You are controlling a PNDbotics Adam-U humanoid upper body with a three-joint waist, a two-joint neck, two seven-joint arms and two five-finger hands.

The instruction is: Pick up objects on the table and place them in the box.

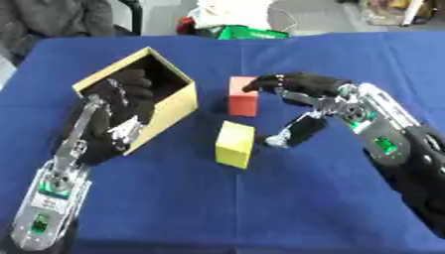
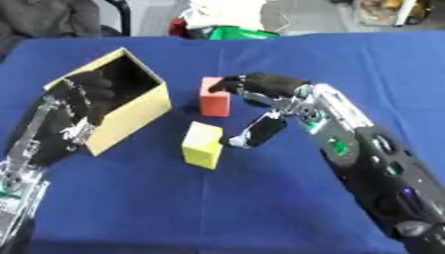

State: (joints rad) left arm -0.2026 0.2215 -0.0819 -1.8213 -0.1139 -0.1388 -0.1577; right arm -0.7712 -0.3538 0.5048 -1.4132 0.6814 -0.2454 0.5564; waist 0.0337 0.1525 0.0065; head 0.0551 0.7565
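Two black-and-silver robot arms with dark fingered hands

The black left hand (image 1: 121,106) and black right hand (image 1: 300,89) have dark fingers with silver metal links at their bases; each silver-and-black forearm carries a small green lit panel, and the right arm's upper casing is glossy black.

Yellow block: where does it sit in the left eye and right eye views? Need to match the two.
Left eye view: yellow block just right of centre, below the red block.
Right eye view: yellow block left of centre, again below the red block.
Shared landmark: the open box lies to the block's upper left in both views, and the right hand reaches over the red block.
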